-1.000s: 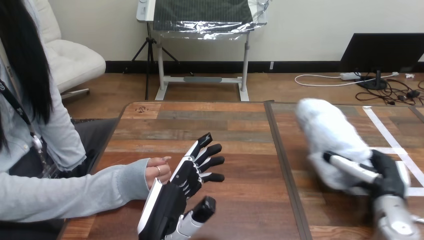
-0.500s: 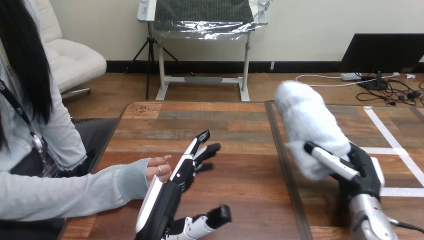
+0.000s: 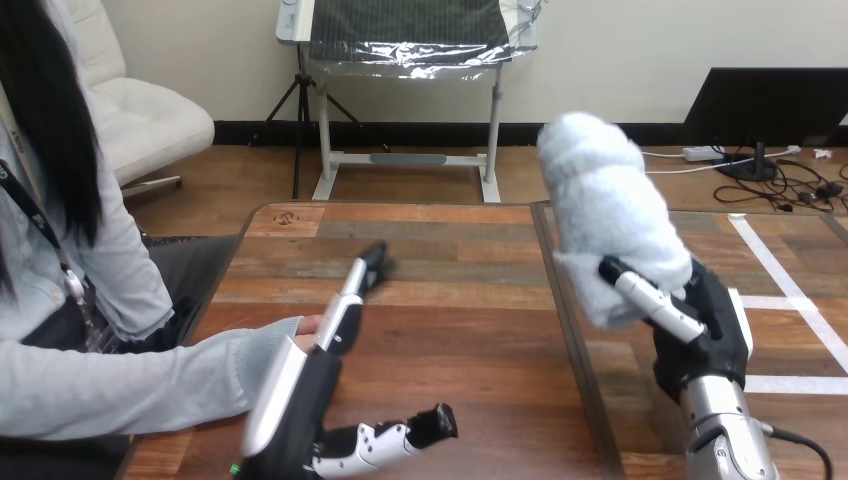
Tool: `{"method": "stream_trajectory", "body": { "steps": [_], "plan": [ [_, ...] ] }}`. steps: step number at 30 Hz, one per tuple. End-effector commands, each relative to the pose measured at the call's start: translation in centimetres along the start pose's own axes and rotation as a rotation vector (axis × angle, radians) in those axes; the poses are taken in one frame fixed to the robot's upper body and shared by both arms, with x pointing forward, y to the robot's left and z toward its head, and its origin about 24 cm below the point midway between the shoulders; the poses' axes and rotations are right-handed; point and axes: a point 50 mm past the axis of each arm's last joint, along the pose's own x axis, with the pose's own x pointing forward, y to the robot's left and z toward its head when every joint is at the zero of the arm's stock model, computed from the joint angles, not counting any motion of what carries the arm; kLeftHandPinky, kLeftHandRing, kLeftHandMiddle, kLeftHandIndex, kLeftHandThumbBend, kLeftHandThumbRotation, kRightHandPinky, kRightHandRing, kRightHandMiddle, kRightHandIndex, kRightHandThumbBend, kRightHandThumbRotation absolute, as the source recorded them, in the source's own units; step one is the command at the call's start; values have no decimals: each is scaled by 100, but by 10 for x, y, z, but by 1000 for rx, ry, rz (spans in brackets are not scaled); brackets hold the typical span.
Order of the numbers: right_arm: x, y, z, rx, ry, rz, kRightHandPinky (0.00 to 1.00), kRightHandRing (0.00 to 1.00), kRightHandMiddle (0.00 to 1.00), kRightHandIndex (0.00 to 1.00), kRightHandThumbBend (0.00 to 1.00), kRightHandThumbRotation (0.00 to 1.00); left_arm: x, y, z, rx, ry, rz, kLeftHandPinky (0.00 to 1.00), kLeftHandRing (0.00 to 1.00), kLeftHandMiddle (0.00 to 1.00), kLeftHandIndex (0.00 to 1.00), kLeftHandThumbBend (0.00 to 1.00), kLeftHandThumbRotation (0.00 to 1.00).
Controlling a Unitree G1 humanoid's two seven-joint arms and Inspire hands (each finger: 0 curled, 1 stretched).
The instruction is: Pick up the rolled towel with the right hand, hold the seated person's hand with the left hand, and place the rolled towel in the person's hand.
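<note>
The fluffy white rolled towel (image 3: pixel 605 215) stands upright at 2 o'clock, lifted off the brown wooden desk (image 3: pixel 470 300), with the right hand (image 3: pixel 700 320) curled round its lower end. At 7 o'clock, the left hand (image 3: pixel 300 400) has its fingers straight and thumb spread. The person's hand (image 3: pixel 306 322) is just beside it at 9 o'clock.
</note>
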Motion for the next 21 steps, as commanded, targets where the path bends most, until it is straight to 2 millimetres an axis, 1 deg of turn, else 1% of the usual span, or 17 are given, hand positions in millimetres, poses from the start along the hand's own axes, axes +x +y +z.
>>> {"method": "stream_trajectory", "body": {
  "steps": [1,5,8,15,21],
  "plan": [
    [11,13,23,18,-154,67,24,27,37,37,72,0,23,20,8,98,-102,50,100,100,100,100,100,67],
    [10,16,22,47,-157,97,23,27,37,37,73,0,25,26,7,184,-95,71,100,100,100,100,100,66],
    [9,18,21,54,-170,126,23,26,37,37,73,0,27,32,6,212,-90,79,100,100,100,100,100,65],
    [6,24,20,76,-186,166,23,26,36,37,73,0,32,49,0,332,-65,79,100,100,100,100,100,63],
    [4,26,19,75,-200,186,22,26,36,37,70,0,34,62,-4,392,-25,66,100,100,100,100,100,62]
  ]
}}
